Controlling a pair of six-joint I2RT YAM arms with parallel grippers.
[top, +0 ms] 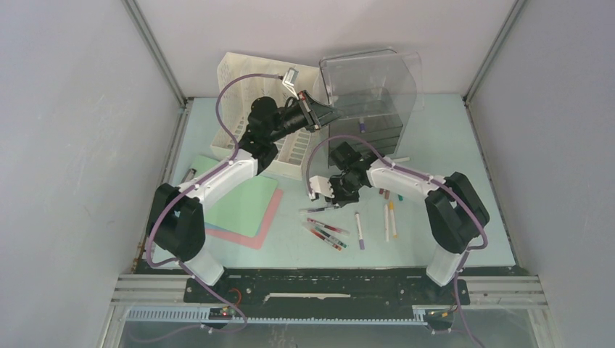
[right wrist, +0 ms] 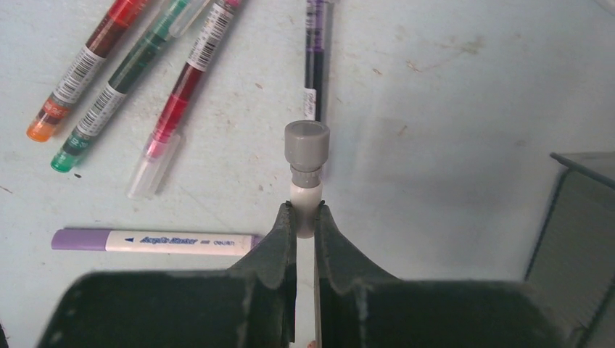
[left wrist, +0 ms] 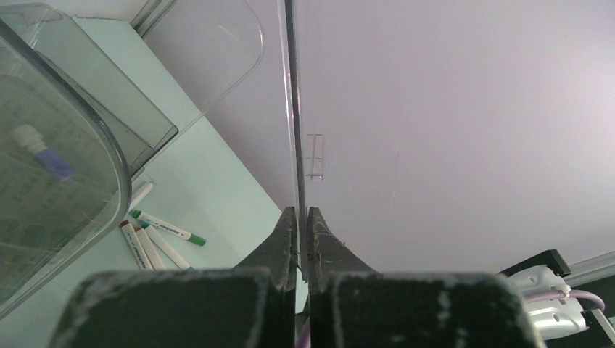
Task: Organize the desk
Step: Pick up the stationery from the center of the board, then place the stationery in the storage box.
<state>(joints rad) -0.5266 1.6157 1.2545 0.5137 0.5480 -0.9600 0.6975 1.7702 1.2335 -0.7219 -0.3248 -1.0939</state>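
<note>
- Left fingers [left wrist: 281, 243] pinch the clear plastic box cover [top: 371, 76].
- Right fingers [right wrist: 281, 243] clench a white marker with grey cap [right wrist: 306, 148].
- Coloured pens [top: 328, 233] lie loose on the pale mint-green surface [top: 453, 148]; sorting is probably at an early stage.

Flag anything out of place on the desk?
Pens and markers lie scattered at mixed angles on the desk, near the clear drawer box. Pink and green sheets sit fanned askew at left. No spills or damage visible.
</note>
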